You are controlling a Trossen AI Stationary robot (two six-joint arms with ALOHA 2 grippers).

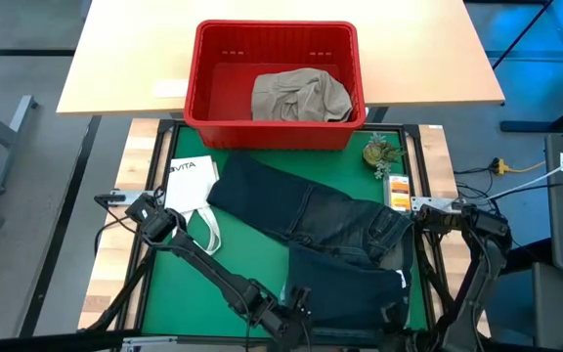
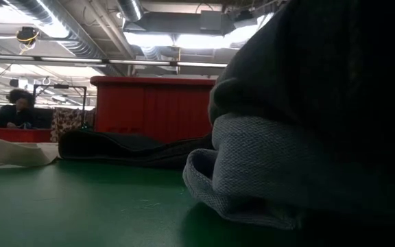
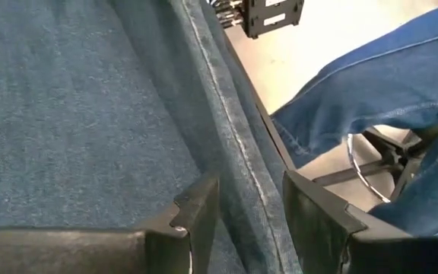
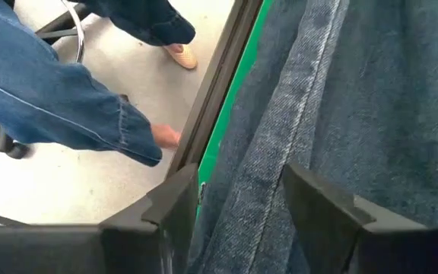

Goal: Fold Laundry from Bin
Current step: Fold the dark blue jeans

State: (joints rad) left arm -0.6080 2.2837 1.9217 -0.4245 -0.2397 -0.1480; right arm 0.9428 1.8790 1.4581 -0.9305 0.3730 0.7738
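From above, dark jeans (image 1: 311, 225) lie spread on the green tabletop (image 1: 179, 284), with the left end effector (image 1: 296, 318) and right end effector (image 1: 394, 315) at the folded near hem. Well beyond them sits the red bin (image 1: 277, 86) holding a khaki garment (image 1: 299, 96). A white tote bag (image 1: 192, 186) reads "VITA".

Low view: folded denim fills the foreground; the bin stands behind.

Left wrist view: parted fingers (image 3: 196, 213) straddle a denim seam.

Right wrist view: fingers (image 4: 177, 205) likewise bracket the hem at the tabletop edge; a person's legs (image 4: 52, 91) stand beyond.

Judging by this, the jeans are mid-fold; next both should carry the hem forward evenly.
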